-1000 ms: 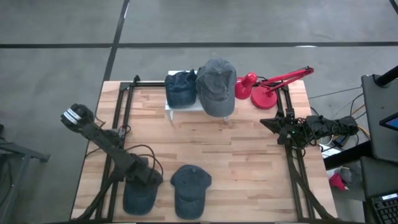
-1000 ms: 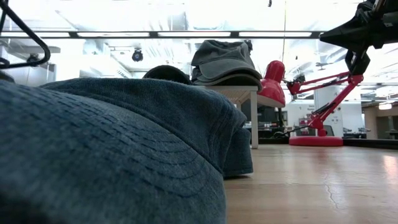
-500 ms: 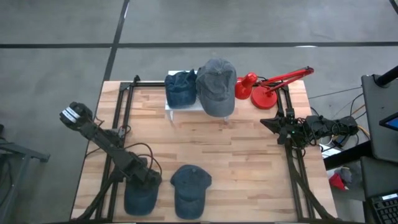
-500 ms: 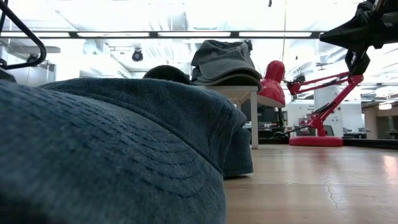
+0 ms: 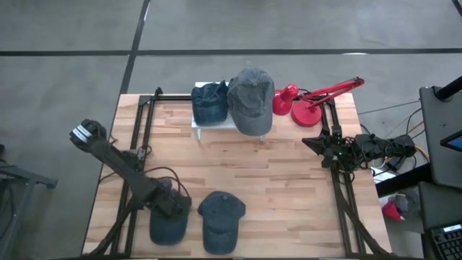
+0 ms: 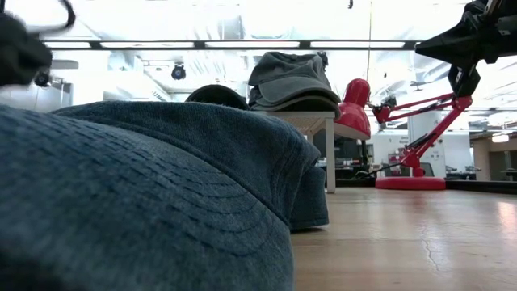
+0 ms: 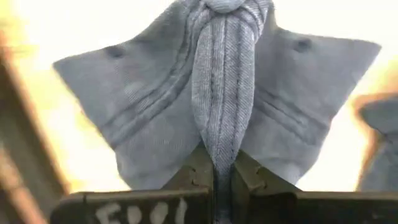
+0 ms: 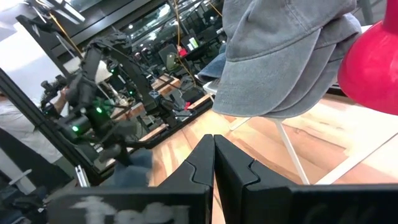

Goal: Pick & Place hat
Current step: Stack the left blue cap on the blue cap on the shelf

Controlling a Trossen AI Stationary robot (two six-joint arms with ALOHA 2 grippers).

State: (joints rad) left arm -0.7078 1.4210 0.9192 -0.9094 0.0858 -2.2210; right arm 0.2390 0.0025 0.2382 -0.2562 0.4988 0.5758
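Note:
A blue denim hat (image 5: 167,225) lies near the table's front left, with my left gripper (image 5: 172,207) shut on its crown (image 7: 224,93). A second blue hat (image 5: 220,220) lies just to its right and fills the low view's foreground (image 6: 161,202). At the far edge a dark blue hat (image 5: 209,101) and a grey hat (image 5: 250,100) rest on a small white stand (image 5: 206,127). My right gripper (image 5: 307,141) waits shut at the table's right side, clear of everything (image 8: 214,140). My left gripper pinches a raised fold of the hat's crown (image 7: 222,152) between its two fingers. The fold runs along a seam away from the fingers, toward the crown's top. The fingers come from above, slanting from the table's left. Whether the hat is clear of the table, I cannot tell.
A red desk lamp (image 5: 307,101) stands at the far right, next to the stand. Black frame rails (image 5: 138,137) run along the table's left and right sides. Bare wood (image 5: 253,166) lies between the stand and the near hats.
My left gripper has risen a little. The hat under it has drawn in narrower and moved slightly right. The left arm now shows as a dark blur at the low view's upper left.

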